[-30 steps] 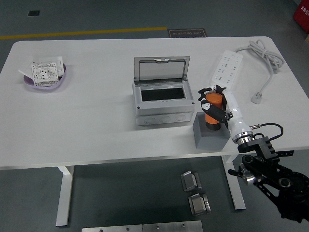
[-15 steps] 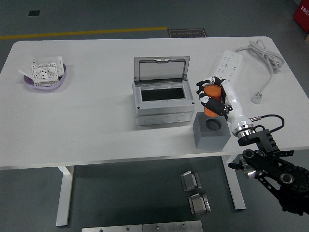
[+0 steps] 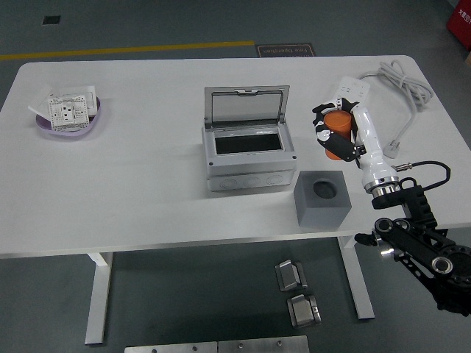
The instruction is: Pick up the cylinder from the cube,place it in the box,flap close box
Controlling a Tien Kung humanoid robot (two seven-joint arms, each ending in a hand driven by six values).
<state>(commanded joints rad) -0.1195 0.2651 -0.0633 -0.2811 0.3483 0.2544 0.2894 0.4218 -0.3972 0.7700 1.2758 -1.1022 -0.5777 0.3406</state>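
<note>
Cylinder (image 3: 338,121), orange, is gripped by the right hand's (image 3: 335,134) fingers, above the table (image 3: 147,184), between open box (image 3: 248,151) and power strip (image 3: 352,90).

One white worktop (image 3: 147,191); one grey box (image 3: 249,151) with one lid; one grey cube (image 3: 322,197) with one round hole; one orange cylinder (image 3: 339,126); one robot hand (image 3: 335,132) in view; one white power strip (image 3: 346,99) with one cord; one purple bowl (image 3: 70,121); two small metal pieces (image 3: 297,291) on the floor.

No legible text; floor sign (image 3: 285,50) blurred
</note>
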